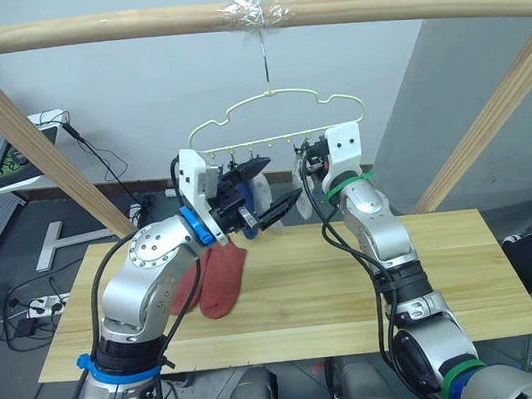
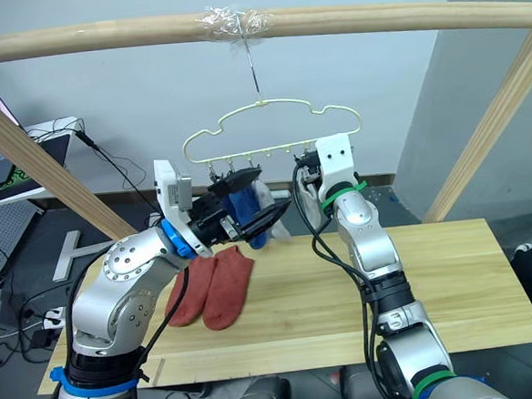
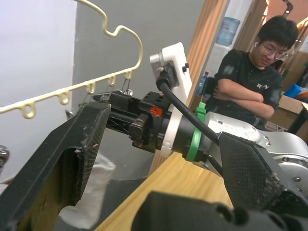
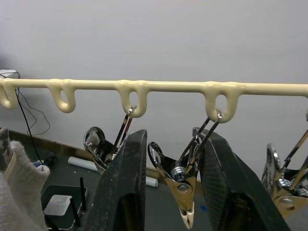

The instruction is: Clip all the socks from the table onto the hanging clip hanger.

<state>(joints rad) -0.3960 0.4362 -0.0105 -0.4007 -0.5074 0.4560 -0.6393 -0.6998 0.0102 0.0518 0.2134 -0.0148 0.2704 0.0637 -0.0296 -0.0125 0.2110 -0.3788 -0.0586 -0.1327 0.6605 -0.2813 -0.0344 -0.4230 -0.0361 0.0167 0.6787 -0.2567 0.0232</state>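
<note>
My right gripper (image 4: pixel 171 192) brackets a metal clip (image 4: pixel 180 185) under the clip hanger (image 1: pixel 282 102), fingers apart, wrist raised. Squeezing off-centre could swing the hanger. My left gripper (image 2: pixel 253 205), open, hovers beside it near a blue sock (image 2: pixel 244 206). Two rust-red socks (image 2: pixel 213 290) lie on the table (image 2: pixel 454 278) below the hanger.

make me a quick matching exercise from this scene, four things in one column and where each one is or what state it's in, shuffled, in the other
Things:
1. rust-red socks
2. blue sock
3. clip hanger
4. right gripper

Places or states:
a. hanging by its hook from the wooden bar
b. open, fingers either side of a metal clip
c. lying flat on the table
d. up at the hanger's clips, by the left gripper

Pairs: 1-c, 2-d, 3-a, 4-b
</note>
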